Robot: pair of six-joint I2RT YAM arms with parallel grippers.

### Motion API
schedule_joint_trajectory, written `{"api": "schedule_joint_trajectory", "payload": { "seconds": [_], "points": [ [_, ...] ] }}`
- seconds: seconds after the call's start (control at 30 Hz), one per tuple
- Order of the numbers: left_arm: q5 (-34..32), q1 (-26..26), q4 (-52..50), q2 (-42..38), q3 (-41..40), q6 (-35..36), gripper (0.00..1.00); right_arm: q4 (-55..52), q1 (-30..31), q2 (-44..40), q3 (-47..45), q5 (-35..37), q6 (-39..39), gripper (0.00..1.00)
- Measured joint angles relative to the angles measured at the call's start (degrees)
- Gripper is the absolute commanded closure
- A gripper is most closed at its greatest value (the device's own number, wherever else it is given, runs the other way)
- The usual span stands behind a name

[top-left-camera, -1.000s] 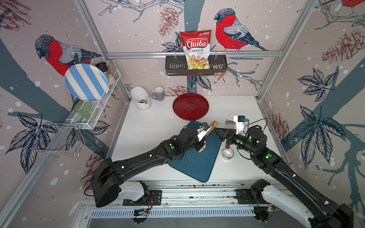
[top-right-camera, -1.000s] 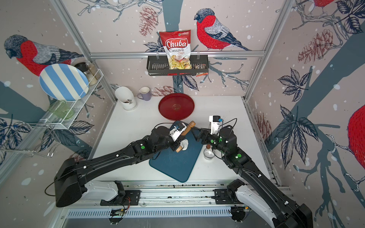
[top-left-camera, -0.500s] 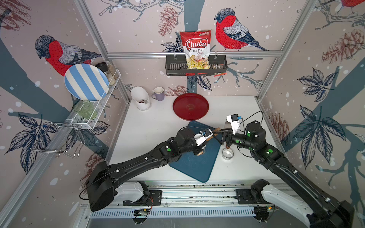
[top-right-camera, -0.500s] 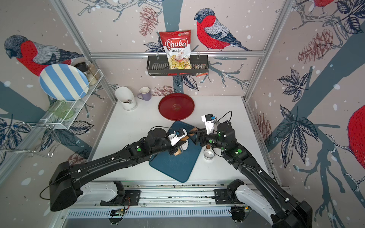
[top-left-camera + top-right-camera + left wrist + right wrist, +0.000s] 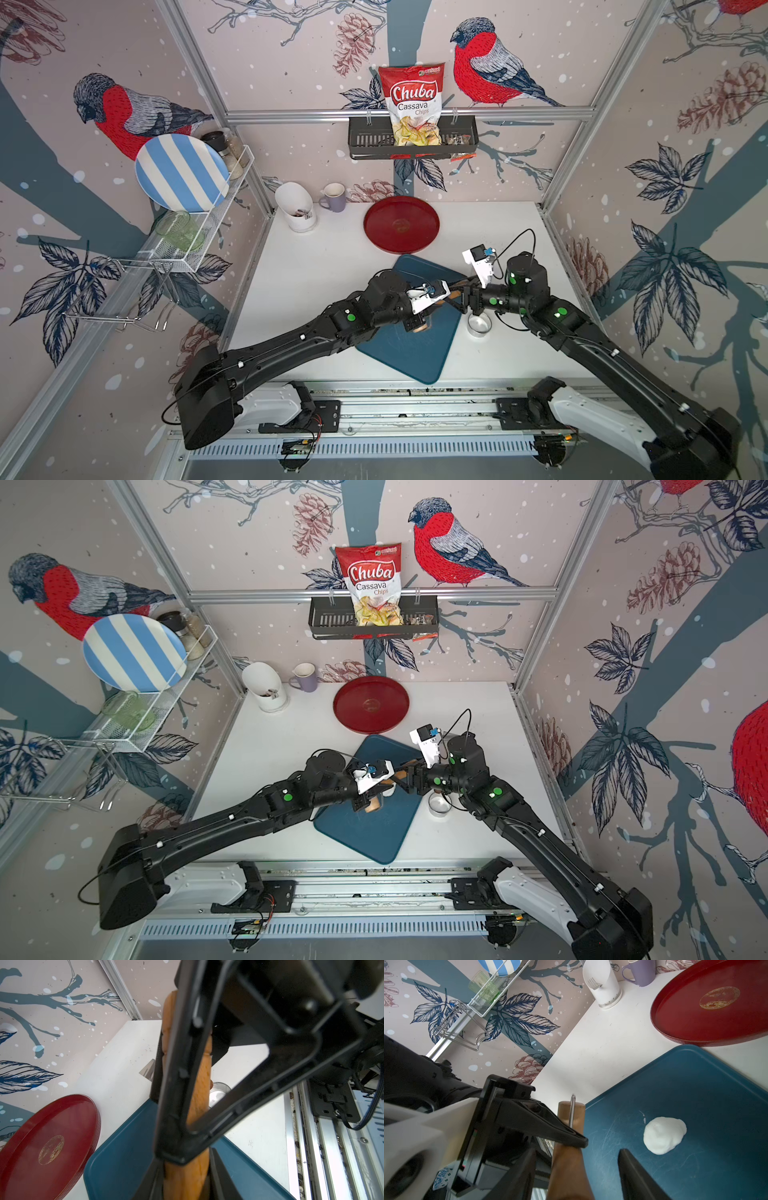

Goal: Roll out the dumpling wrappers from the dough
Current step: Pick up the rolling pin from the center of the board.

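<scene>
My left gripper point(image 5: 186, 1167) is shut on a wooden rolling pin point(image 5: 199, 1088), held slanted over the blue board point(image 5: 415, 353). In both top views the pin's near end point(image 5: 372, 806) hangs well above the board. My right gripper point(image 5: 578, 1153) stands open around the pin's other end point(image 5: 566, 1167), with a gap still showing beside one finger point(image 5: 639, 1176). The dough point(image 5: 664, 1135) is a small white mound lying on the board beyond that finger. In the top views the arms mostly hide it. No dumpling wrappers are in view. A small steel ring point(image 5: 478, 324) stands on the table right of the board.
A red round tray point(image 5: 401, 224) lies behind the board. A white utensil holder point(image 5: 296, 208) and a lilac mug point(image 5: 334, 197) stand at the back left. A wire rack point(image 5: 195, 245) with a striped plate hangs on the left wall.
My right gripper has swung in from the right to the pin's far end, and its jaws have narrowed around it. My left gripper has brought the pin flatter over the board.
</scene>
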Motion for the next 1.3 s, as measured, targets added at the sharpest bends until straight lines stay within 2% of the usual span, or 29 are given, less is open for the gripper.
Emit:
{"api": "schedule_joint_trajectory", "payload": {
  "seconds": [0.17,0.37,0.53,0.73,0.87,0.97,1.0,1.03,1.13,1.3],
  "points": [
    [1.36,0.0,-0.02,-0.04,-0.48,1.55,1.0,-0.07,0.0,0.44,0.37,-1.27,-0.2,0.41],
    [1.51,-0.04,-0.22,0.04,-0.5,2.78,1.0,-0.07,0.37,1.57,0.83,-2.56,-0.22,0.54],
    [1.11,-0.04,-1.01,0.13,-0.52,3.06,1.0,-0.07,1.05,2.25,0.9,-2.93,-0.22,0.59],
    [1.11,-0.04,-1.18,0.39,-0.5,3.54,1.0,-0.04,1.22,2.29,0.63,-2.05,-0.26,0.82],
    [1.07,-0.04,-1.18,0.68,-0.5,3.91,1.0,-0.02,1.33,2.29,0.35,-1.99,-0.22,0.88],
    [1.01,-0.04,-1.42,0.68,-0.5,3.96,1.0,0.7,1.38,2.19,-0.17,-1.97,-0.02,0.88],
    [1.01,-0.04,-1.57,0.68,-0.5,3.96,1.0,0.9,1.4,2.14,-0.42,-1.99,0.07,0.82],
    [0.98,-0.04,-1.73,0.68,-0.5,3.93,1.0,1.22,1.4,2.12,-0.63,-1.99,0.26,0.68],
    [0.72,-0.04,-1.97,0.68,-0.52,3.91,1.0,2.43,1.46,2.12,-1.16,-2.21,1.92,0.53],
    [0.55,-0.04,-1.42,0.68,-0.81,3.23,1.0,4.17,1.62,2.1,-1.38,-2.86,2.97,0.53]
  ]
}}
